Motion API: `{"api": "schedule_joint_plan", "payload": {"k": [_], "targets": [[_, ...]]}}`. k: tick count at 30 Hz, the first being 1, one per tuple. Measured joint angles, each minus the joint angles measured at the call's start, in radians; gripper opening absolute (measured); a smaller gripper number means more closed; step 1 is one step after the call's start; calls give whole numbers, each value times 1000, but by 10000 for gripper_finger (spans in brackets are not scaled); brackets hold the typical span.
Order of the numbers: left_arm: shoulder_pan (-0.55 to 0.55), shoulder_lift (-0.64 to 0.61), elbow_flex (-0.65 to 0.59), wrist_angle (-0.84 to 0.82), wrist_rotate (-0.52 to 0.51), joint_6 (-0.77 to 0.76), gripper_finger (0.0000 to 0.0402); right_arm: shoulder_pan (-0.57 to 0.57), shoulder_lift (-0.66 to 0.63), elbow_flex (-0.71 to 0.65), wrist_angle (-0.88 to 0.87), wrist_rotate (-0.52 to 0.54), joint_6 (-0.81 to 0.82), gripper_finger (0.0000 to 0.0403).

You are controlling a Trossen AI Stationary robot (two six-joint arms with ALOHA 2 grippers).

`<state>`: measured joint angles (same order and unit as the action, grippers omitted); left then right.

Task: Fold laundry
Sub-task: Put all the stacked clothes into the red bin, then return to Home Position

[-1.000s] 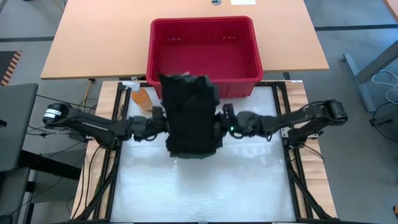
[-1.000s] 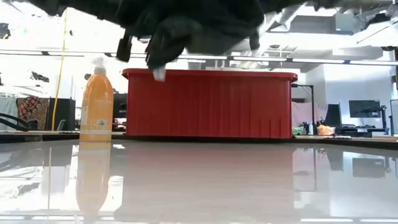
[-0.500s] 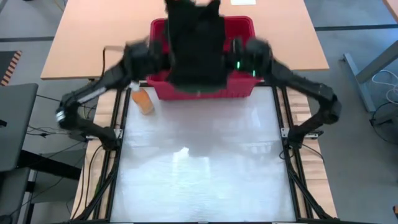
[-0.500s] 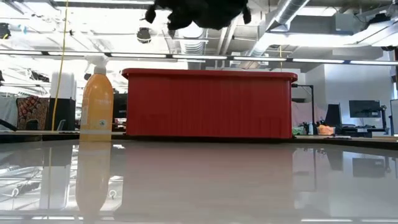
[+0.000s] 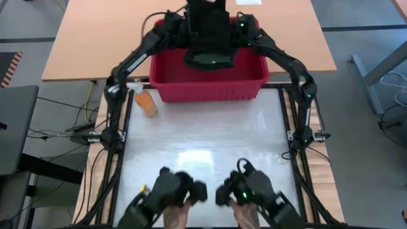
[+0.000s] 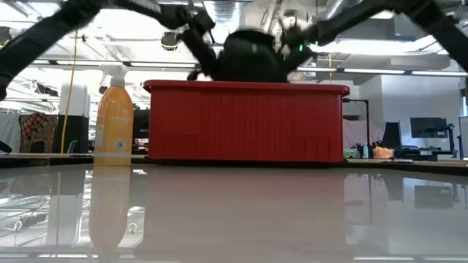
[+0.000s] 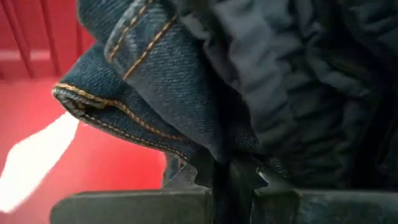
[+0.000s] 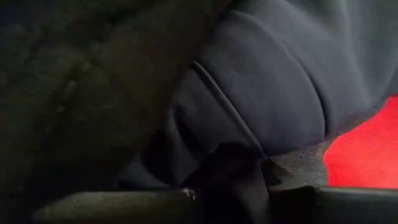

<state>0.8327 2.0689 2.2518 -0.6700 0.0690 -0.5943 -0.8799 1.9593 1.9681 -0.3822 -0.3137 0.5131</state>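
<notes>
The laundry [image 5: 206, 32] is a folded stack of dark cloth held between my two grippers over the far part of the red basket [image 5: 210, 86]. My left gripper [image 5: 180, 28] is shut on the stack's left side and my right gripper [image 5: 236, 28] on its right side. In the low view the dark bundle [image 6: 252, 58] shows just above the basket's rim [image 6: 248, 86], which hides its underside. The left wrist view shows blue denim with orange stitching [image 7: 124, 106] beside dark grey cloth. The right wrist view shows dark navy cloth [image 8: 267, 81]. My left gripper pinches several layers at the stack's left side [image 7: 211, 149] between its two fingers, at a folded edge of denim and grey cloth. It comes from the table's left, slanting down. The stack hangs over the basket; whether it rests inside, I cannot tell. My right gripper pinches the stack's right side [image 8: 230, 140] between its two fingers, on folded dark cloth. It comes from the table's right, slanting a little down. The cloth bulges above the fingers and red basket shows beyond it.
An orange bottle [image 5: 145, 102] stands at the basket's left near corner, also in the low view [image 6: 115, 120]. A wooden table [image 5: 95, 38] lies beyond the basket. At the near edge a person's hands [image 5: 175, 216] hold two dark handles [image 5: 181, 189].
Both grippers have carried the folded stack from above the middle of the table toward the far edge and upward, then down over the red basket. Both stay shut on it and the stack has kept its folded shape. The dark handles and hands have appeared at the near edge.
</notes>
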Motion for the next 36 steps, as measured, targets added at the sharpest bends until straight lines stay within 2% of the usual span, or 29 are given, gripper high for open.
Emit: {"api": "schedule_joint_plan", "payload": {"k": [4, 8, 14, 16, 22, 27, 31, 36], "targets": [[50, 128, 41, 6, 16, 14, 0, -43, 114, -1, 56, -6, -13, 72], [79, 205, 50, 6, 46, 18, 0, -61, 203, -2, 61, -42, -17, 72], [80, 242, 52, -19, -21, 73, 0, -61, 267, -4, 84, -32, -41, 72], [79, 242, 53, -49, -76, 91, 3, -62, 273, -3, 80, -26, -40, 76], [77, 238, 54, -109, -216, 154, 46, -66, 267, -3, 66, 25, -36, 168], [81, 235, 81, -210, -376, 246, 90, -96, 227, 0, 26, 24, -38, 235], [82, 223, 103, -262, -461, 300, 111, -122, 197, 0, -15, 24, -50, 251], [82, 169, 101, -262, -497, 338, 112, -145, 111, 0, -62, 25, -88, 254]]}}
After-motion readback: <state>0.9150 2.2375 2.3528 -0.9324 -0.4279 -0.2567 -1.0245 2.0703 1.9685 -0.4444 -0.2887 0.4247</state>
